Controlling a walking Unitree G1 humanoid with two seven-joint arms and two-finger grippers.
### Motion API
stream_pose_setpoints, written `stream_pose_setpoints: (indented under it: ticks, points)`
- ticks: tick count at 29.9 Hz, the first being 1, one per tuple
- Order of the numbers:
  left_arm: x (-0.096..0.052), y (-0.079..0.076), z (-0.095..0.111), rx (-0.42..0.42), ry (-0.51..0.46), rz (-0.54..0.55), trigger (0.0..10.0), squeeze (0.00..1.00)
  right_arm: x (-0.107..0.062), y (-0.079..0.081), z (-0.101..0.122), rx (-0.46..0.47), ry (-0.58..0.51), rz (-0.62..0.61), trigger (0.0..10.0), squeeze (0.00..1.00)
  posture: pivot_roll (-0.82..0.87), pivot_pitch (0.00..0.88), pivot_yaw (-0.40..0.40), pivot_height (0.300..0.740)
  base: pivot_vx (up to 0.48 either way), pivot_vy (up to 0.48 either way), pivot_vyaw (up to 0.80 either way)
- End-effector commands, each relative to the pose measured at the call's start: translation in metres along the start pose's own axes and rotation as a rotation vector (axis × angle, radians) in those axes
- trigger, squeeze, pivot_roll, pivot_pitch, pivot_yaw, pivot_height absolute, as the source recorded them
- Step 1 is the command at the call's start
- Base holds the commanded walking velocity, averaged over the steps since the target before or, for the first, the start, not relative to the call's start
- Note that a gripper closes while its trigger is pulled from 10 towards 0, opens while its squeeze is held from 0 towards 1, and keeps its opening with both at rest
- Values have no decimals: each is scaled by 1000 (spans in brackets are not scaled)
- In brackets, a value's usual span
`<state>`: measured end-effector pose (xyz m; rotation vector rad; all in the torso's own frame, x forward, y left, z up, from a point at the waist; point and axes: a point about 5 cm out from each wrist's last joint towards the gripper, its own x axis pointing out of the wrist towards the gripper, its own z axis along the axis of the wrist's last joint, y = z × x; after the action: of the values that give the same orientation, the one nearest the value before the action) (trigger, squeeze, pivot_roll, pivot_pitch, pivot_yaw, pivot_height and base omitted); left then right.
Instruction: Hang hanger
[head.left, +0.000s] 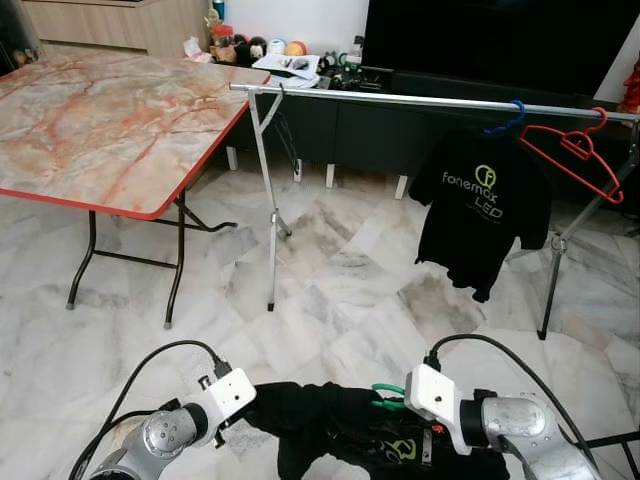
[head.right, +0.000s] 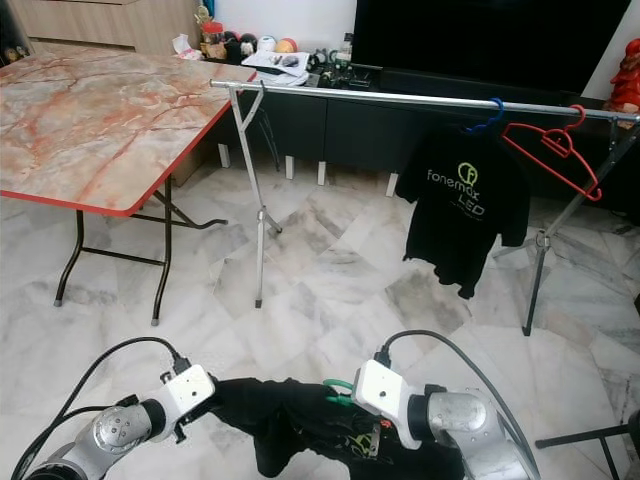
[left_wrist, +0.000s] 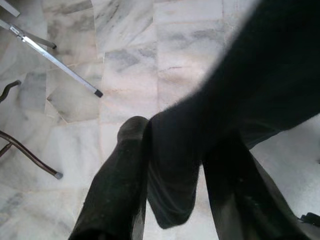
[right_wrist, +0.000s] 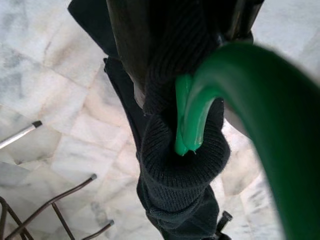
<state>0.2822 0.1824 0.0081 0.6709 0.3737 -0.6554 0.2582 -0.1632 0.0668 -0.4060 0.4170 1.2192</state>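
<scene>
The marble floor (head.left: 340, 290) is spreading across the whole room, and the marble-topped desk (head.left: 100, 110) with a red edge is standing at the robot's left. A long silver clothes rail (head.left: 400, 100) is running across the scene beyond the desk's corner, resting on folding metal legs. On it a black printed T-shirt (head.left: 480, 205) is hanging from a blue hanger (head.left: 508, 120), and just beside that an empty red hanger (head.left: 570, 150) is hanging tilted.

Low in front of the robot, a second black shirt (head.left: 330, 425) is being held up between the two arms. The left hand (left_wrist: 170, 175) is gripping a fold of this shirt, its fingers closed narrowly on the cloth. The right hand (right_wrist: 180, 75) is clamping the shirt's ribbed collar together with the green hanger (right_wrist: 240, 95), whose hook tip is poking out of the collar, well apart from the rail.
</scene>
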Motion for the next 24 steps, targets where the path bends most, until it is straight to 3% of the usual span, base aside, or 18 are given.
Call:
stream_pose_setpoints:
  ticks: [1, 24]
  points:
    - [0, -1, -2, -19, 6, -3, 0, 0, -3, -3, 7, -12, -39, -23, 10000, 0, 35, 83, -44, 740, 0, 0, 0]
    - [-6, 8, -10, -30, 49, 45, 0, 0, -8, -11, 0, -9, 18, -106, 10000, 0, 40, 83, -42, 740, 0, 0, 0]
